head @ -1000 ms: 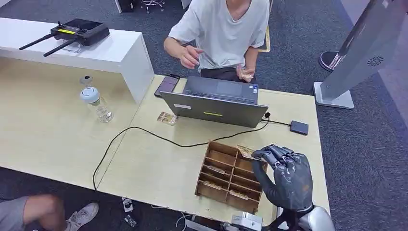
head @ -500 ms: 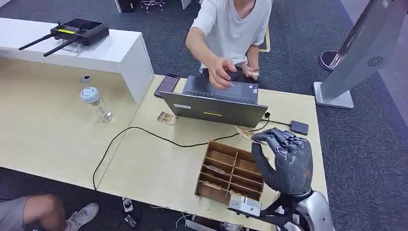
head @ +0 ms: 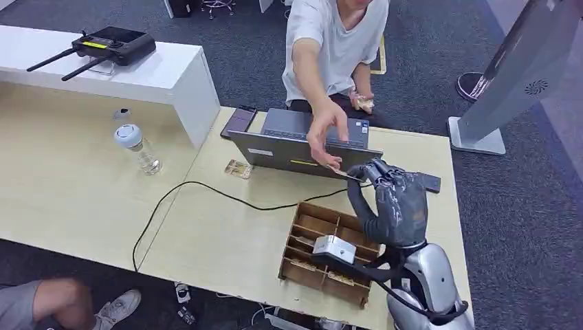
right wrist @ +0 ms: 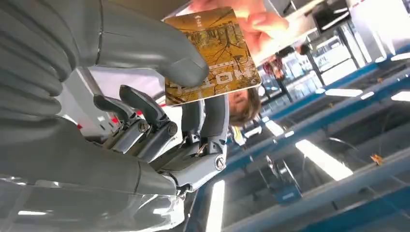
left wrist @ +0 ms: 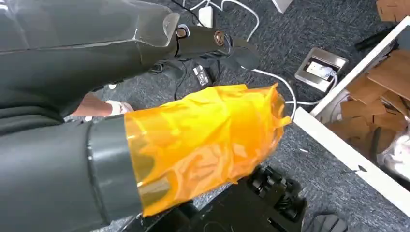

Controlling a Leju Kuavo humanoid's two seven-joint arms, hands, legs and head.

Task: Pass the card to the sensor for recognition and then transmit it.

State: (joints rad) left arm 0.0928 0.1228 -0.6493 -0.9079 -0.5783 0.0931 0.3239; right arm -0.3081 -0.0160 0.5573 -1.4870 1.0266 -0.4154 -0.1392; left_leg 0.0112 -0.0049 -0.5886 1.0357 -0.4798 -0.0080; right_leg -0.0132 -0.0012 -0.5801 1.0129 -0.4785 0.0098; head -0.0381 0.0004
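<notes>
Card (right wrist: 212,54) pinched at one edge between thumb and fingers (right wrist: 215,116) of right hand (head: 393,203), printed yellow-brown face toward the wrist camera, free end sticking out past the fingertips toward the person. In head view the card (head: 342,172) shows edge-on as a thin sliver, long axis roughly level, running from the hand toward the person's hand (head: 325,139), just in front of the laptop (head: 302,152). Person's fingers touch the far end of the card in the right wrist view.

Versus 0.5 s ago: right hand has risen and moved forward, from over the back edge of the wooden organizer (head: 328,251) up to the laptop's front; card went with it. Person's hand has reached across to the card.

Right hand narrow, fingers curled in, thumb pressed on card face. Left hand (left wrist: 203,140) wrapped in orange film, hanging over the floor; how its fingers lie cannot tell.

Black sensor pad (head: 430,181) on the table (head: 227,240) right of the hand, cabled to the laptop.
</notes>
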